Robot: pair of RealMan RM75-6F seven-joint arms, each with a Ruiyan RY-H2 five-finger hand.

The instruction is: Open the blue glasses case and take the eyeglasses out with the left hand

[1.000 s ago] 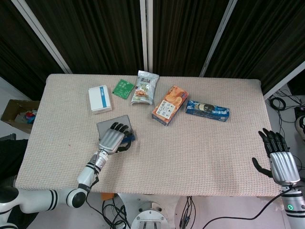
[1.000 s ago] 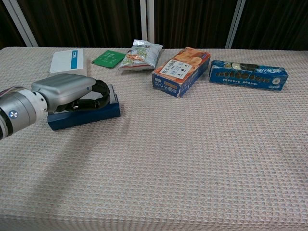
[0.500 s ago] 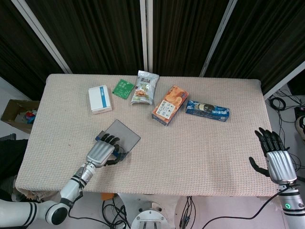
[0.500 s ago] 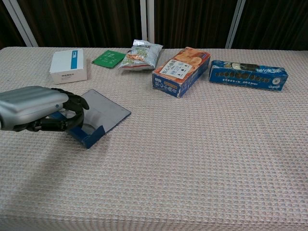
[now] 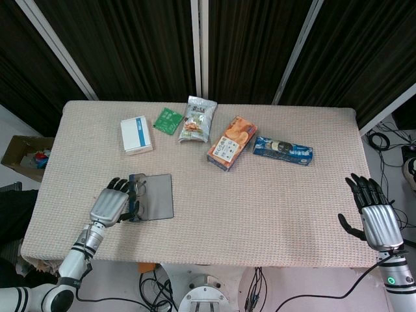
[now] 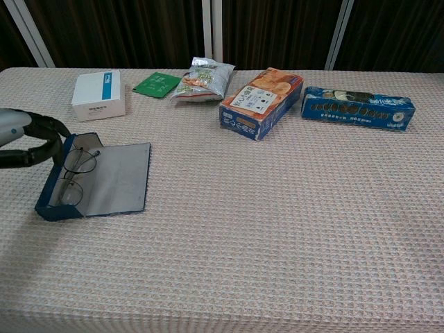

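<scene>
The blue glasses case [image 6: 48, 202] lies open and flat near the table's front left, its grey-lined lid [image 6: 118, 179] folded out to the right. Thin-framed eyeglasses [image 6: 71, 177] rest in its blue tray. From above, the case [image 5: 156, 197] and the eyeglasses [image 5: 136, 194] show just right of my left hand [image 5: 112, 203]. My left hand [image 6: 24, 140] sits at the case's left edge with its fingers loosely curved and nothing in them. Whether it touches the case I cannot tell. My right hand [image 5: 375, 220] hovers off the table's front right corner, fingers spread and empty.
Along the back of the table lie a white box [image 6: 99, 94], a green packet [image 6: 157, 84], a snack bag [image 6: 203, 78], an orange biscuit box [image 6: 261, 101] and a long blue box [image 6: 358, 107]. A cardboard box [image 5: 25, 156] stands on the floor at the left.
The case, already open under my left hand, has been turned and lies further left. My left hand has drawn back to the left, uncovering the eyeglasses. The right hand barely moved.
</scene>
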